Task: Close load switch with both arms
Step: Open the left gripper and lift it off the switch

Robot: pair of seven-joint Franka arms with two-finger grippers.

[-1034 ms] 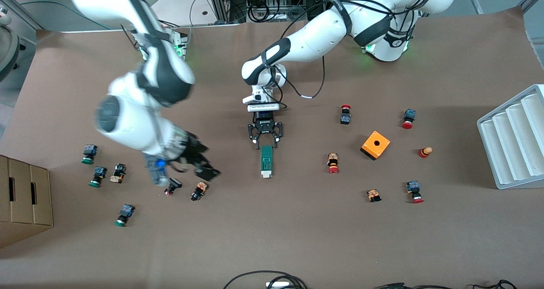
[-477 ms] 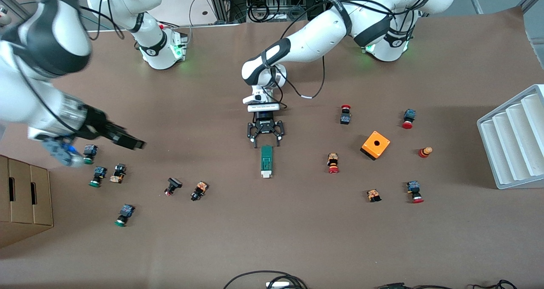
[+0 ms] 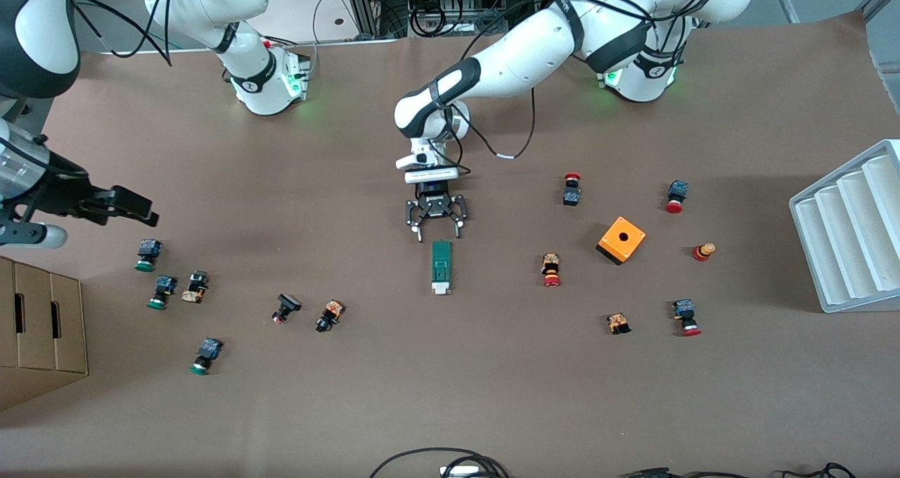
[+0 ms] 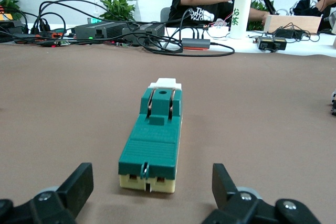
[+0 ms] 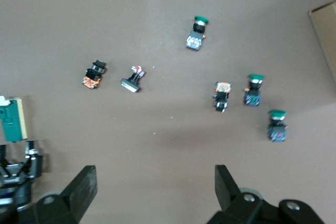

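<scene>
The load switch (image 3: pixel 441 267) is a narrow green block with a white piece at its end nearer the front camera, and it lies flat at the table's middle. My left gripper (image 3: pixel 438 235) hovers low just off the switch's other end, open, with nothing between its fingers. In the left wrist view the load switch (image 4: pixel 155 140) lies straight ahead of the left gripper (image 4: pixel 152 176), untouched. My right gripper (image 3: pixel 144 209) is open and empty over the right arm's end of the table. The right wrist view shows the right gripper (image 5: pixel 155 177) high above the table, with the load switch (image 5: pixel 13 121) at the frame's edge.
Green-capped push buttons (image 3: pixel 148 254) lie scattered below the right gripper. Red-capped buttons (image 3: pixel 551 270) and an orange box with a hole (image 3: pixel 621 239) lie toward the left arm's end. A white ridged tray (image 3: pixel 851 228) and a cardboard box (image 3: pixel 39 323) stand at the table's ends.
The right arm swung away from beside the switch, out to its own end of the table. The left gripper opened a little wider and drew back slightly from the switch.
</scene>
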